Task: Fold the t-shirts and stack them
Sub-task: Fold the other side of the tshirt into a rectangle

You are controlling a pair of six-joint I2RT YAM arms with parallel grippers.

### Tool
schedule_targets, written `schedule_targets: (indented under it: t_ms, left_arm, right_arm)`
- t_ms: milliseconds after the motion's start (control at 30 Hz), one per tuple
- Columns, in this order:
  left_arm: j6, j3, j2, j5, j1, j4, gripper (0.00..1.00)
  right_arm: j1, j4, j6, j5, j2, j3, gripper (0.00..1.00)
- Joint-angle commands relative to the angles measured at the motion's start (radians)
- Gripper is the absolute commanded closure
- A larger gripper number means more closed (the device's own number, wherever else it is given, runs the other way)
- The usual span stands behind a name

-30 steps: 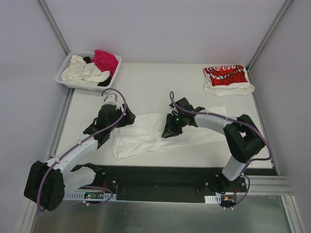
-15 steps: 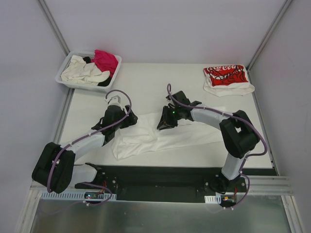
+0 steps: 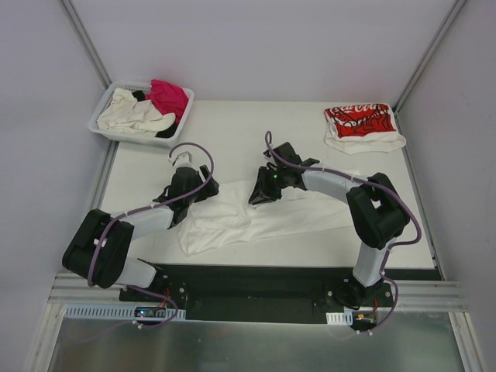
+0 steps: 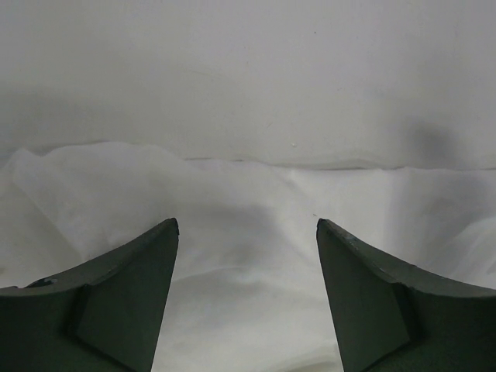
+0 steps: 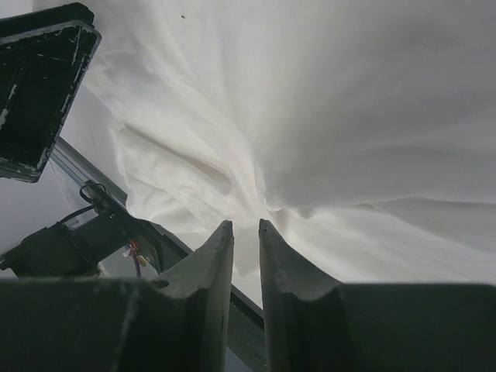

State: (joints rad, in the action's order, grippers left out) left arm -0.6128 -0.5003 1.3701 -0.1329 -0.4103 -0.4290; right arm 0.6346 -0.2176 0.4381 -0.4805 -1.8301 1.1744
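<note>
A large plain white t-shirt lies crumpled across the middle of the table. My right gripper is over its upper middle edge. In the right wrist view its fingers are nearly closed, empty, above the white shirt. My left gripper is at the shirt's back left corner. Its jaws are wide open in the left wrist view, empty, with the white cloth lying just below and ahead of them. A folded white shirt with red print lies at the back right.
A white slotted basket at the back left holds a cream shirt, a magenta one and a bit of black cloth. The black base rail runs along the table's near edge.
My right gripper has moved back and left with nothing held, leaving the cloth where it was. My left arm has stretched lower and its gripper sits closer to the shirt's corner.
</note>
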Motion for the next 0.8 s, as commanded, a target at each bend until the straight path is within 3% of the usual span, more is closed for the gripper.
schedule_targets:
  t_ms: [0,433,767]
  left_arm:
    - [0.010,-0.046,0.052,-0.040,0.024,-0.083,0.29]
    - [-0.048,-0.176,0.280,0.061,0.119,-0.235,0.29]
    - [-0.025,-0.262,0.296,0.084,0.191,-0.247,0.29]
  right_arm:
    - [-0.029,-0.002,0.017,-0.010,0.052,0.034,0.78]
    - [-0.139,-0.012,0.014,-0.006,0.140,0.024,0.77]
    - [-0.196,-0.057,-0.018,0.009,0.207,0.008,0.77]
